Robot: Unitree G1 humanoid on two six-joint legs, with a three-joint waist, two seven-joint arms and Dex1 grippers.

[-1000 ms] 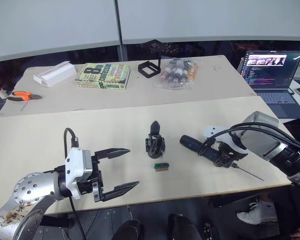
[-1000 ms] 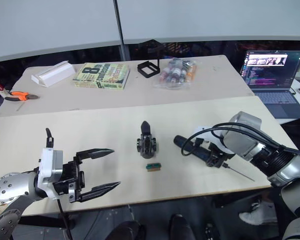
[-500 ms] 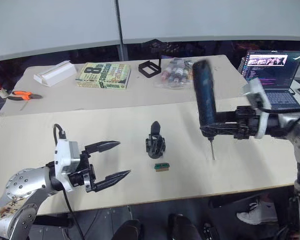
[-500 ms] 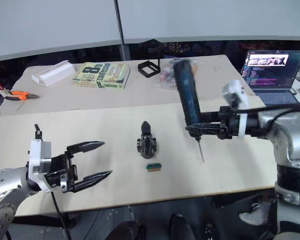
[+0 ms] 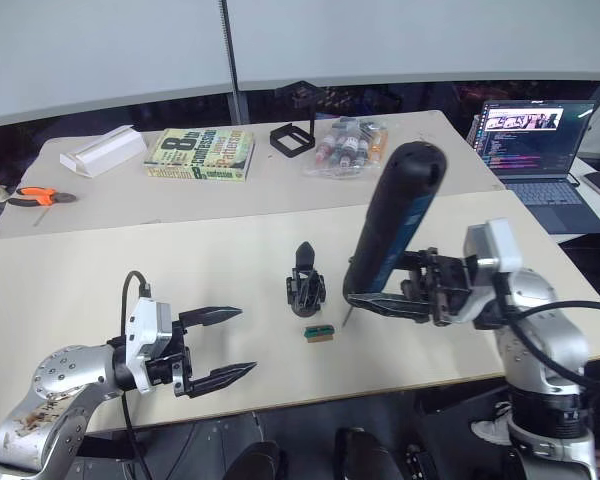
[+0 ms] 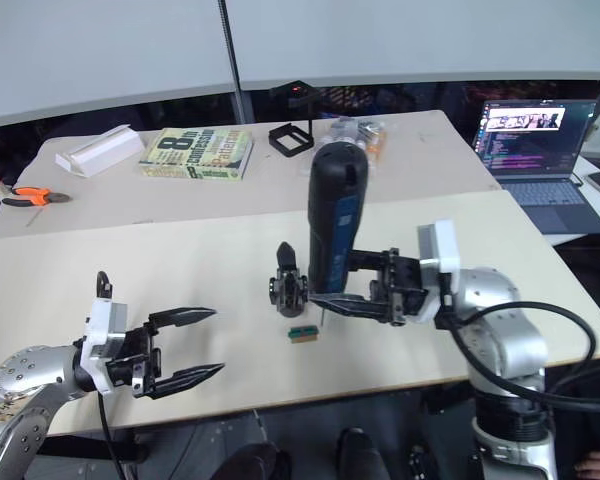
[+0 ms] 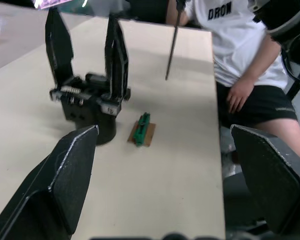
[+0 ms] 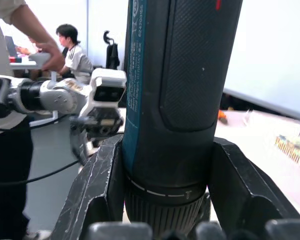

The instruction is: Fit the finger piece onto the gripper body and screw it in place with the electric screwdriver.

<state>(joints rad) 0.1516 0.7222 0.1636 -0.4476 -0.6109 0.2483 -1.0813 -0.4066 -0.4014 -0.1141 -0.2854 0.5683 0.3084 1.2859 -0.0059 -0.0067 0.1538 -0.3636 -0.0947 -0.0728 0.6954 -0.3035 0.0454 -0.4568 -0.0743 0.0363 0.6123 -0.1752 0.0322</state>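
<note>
The gripper body (image 5: 305, 285) stands at the middle of the near table, and two pointed black fingers rise from it (image 7: 90, 100). A loose finger piece is out of view. My right gripper (image 5: 385, 300) is shut on the electric screwdriver (image 5: 392, 230), a thick black cylinder with a blue strip (image 8: 175, 90). It is held nearly upright and leans away at the top. Its thin bit (image 7: 171, 45) points down just to the right of the gripper body, a little above the table. My left gripper (image 5: 242, 340) hovers open near the front left edge, empty and aimed at the body.
A small green-and-tan block (image 5: 321, 332) lies in front of the gripper body. On the far table are a book (image 5: 200, 153), a black square frame (image 5: 292, 137), a bag of bottles (image 5: 350, 145), a white box (image 5: 105, 148) and orange pliers (image 5: 35, 196); a laptop (image 5: 530, 140) is on a separate white surface to the right. A seated person (image 7: 240, 50) is beyond the right edge.
My right gripper lifted the screwdriver off the table, stood it up and carried it left until the bit came beside the gripper body. The left gripper stayed open and shifted slightly.
</note>
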